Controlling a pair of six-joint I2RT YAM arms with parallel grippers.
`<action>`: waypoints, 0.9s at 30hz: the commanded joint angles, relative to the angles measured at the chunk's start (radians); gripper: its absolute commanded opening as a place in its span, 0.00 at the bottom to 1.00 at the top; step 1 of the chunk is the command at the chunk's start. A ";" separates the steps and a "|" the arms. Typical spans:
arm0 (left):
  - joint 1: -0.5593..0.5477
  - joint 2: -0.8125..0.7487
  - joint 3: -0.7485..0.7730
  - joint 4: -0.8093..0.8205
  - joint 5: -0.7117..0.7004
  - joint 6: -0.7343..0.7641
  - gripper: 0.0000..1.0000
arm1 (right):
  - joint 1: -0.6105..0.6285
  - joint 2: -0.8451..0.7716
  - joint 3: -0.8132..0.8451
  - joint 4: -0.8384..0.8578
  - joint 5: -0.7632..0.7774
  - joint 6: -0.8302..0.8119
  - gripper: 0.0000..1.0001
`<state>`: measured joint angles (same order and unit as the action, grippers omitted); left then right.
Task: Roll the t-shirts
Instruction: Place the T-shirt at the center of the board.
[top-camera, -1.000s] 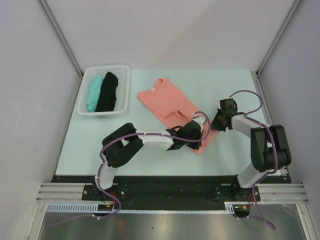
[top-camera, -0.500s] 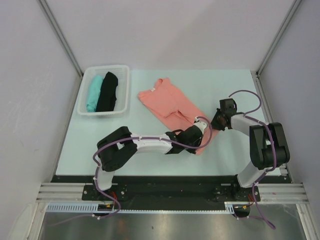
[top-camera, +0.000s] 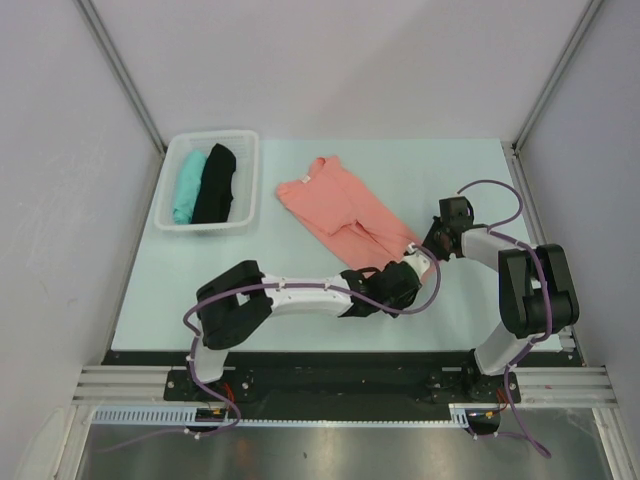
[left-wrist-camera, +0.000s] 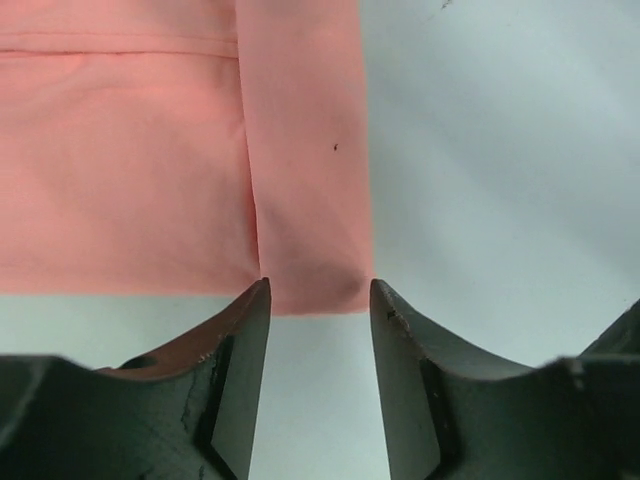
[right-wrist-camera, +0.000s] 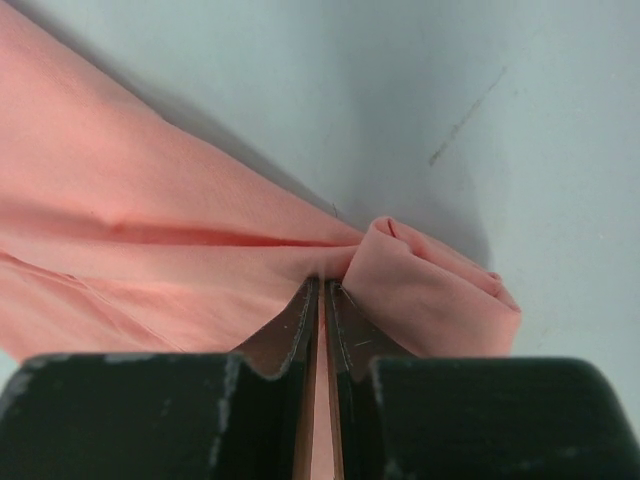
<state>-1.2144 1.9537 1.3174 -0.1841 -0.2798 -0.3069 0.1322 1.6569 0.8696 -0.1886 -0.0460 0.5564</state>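
Salmon-pink t-shirt (top-camera: 338, 205) is lying flat on the table (top-camera: 200, 285), folded into a long strip that runs diagonally. The collar end, with its little white neck label (top-camera: 308, 180), points toward the far left, and the hem end sits near right, where both arms meet.

Left gripper (left-wrist-camera: 318, 290) is down at the hem with its fingers (left-wrist-camera: 245, 330) apart. In the left wrist view the bottom edge of a narrow folded-over flap sits right between the two tips, but they aren't squeezing it. The flap spans the whole opening, with bare table below.

Right gripper (right-wrist-camera: 322, 285) is a different story: its jaws are pinched together on the pink cloth. You can see a thin sliver of fabric caught between them, and a puffy little fold bunched up just to the right of the tips. From the top camera both grippers are very close to each other at that same corner.

Over on the far left there's a white basket (top-camera: 205, 226) with a teal shirt (top-camera: 187, 185) and a black shirt (top-camera: 215, 182) side by side inside it, well apart from the pink one.
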 joint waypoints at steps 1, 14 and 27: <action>-0.025 -0.018 0.091 -0.026 -0.065 0.071 0.51 | -0.014 0.050 -0.003 -0.040 0.031 -0.030 0.11; -0.042 0.096 0.143 -0.025 -0.067 0.118 0.57 | -0.014 0.072 -0.003 -0.025 0.021 -0.027 0.10; -0.045 0.154 0.114 0.005 -0.099 0.120 0.56 | -0.019 0.053 0.011 -0.034 0.012 -0.029 0.11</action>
<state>-1.2545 2.0926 1.4273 -0.1993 -0.3389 -0.2012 0.1177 1.6684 0.8787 -0.1909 -0.0784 0.5556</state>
